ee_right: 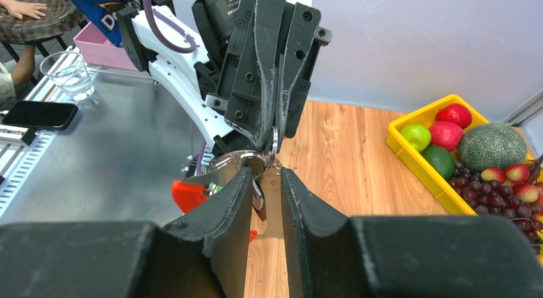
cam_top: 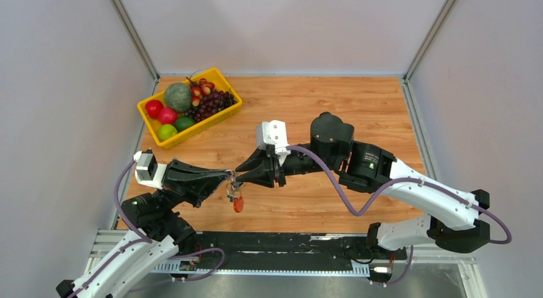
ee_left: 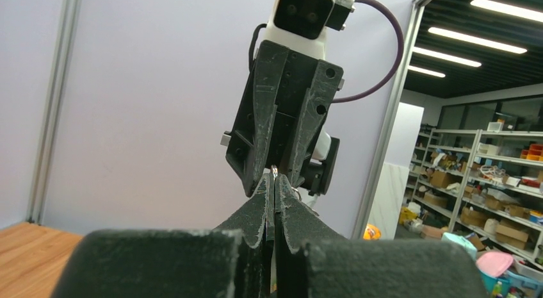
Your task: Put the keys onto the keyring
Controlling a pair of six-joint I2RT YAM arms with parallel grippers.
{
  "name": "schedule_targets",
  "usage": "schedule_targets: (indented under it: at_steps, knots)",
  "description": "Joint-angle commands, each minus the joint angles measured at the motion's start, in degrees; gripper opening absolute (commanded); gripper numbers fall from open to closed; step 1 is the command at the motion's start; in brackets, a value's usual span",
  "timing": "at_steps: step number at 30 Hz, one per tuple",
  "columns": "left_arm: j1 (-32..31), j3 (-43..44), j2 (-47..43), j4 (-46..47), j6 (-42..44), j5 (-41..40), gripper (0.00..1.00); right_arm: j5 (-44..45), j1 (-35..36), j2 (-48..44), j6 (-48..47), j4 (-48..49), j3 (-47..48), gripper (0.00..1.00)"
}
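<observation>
The left gripper [ee_left: 274, 181] is pressed shut, and its tips pinch a thin wire loop of the keyring [ee_right: 246, 159], holding it in the air over the near middle of the counter [cam_top: 333, 106]. The right gripper [ee_right: 266, 176] faces it tip to tip. Its jaws are a little apart, bare wood shows through the gap, and nothing is visibly clamped between them. The ring bunch hangs just at those tips, with the red tag [ee_right: 189, 194] dangling below. A small dark-headed piece beside the inner face of the right gripper's left finger looks like the key [ee_right: 259, 205], but I cannot tell whether it is already threaded or only lying against the ring.

My judgement is that this is a handover: one arm holds the keyring out while the other comes to take it. The next move calls for a fine, square closure on the keyring. The left gripper then has to open and leave the keyring to the right one.

The counter is pale wood planking. A yellow basket [cam_top: 205, 125] of fruit, with a melon [cam_top: 178, 97] and grapes [cam_top: 214, 102], stands at the far left. Grey panels on metal posts wall in the left, far and right sides. Beyond the near edge lies a metal bench with a phone [ee_right: 38, 114] and a glass [ee_right: 67, 74].
</observation>
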Motion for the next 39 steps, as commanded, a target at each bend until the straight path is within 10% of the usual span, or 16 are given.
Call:
schedule_targets:
  at_steps: [1, 28, 33, 39]
  knots:
    - [-0.1, -0.4, 0.1, 3.5, -0.9, 0.2, 0.00, -1.5, 0.4, 0.5, -0.1, 3.0, 2.9, 0.28]
    - [-0.2, 0.9, -2.2, -2.0, 2.0, 0.8, 0.02, 0.6, 0.5, 0.0, 2.4, 1.7, 2.5, 0.00]
    - [-0.2, 7.4, -2.5, -18.2, 7.7, 7.9, 0.37, 3.6, 0.4, -0.8, 5.7, -2.2, 2.7, 0.00]
    - [-0.2, 14.1, -3.1, -36.7, 17.3, 12.1, 0.52, 5.8, 0.4, -1.0, 11.1, -6.8, 2.1, 0.00]
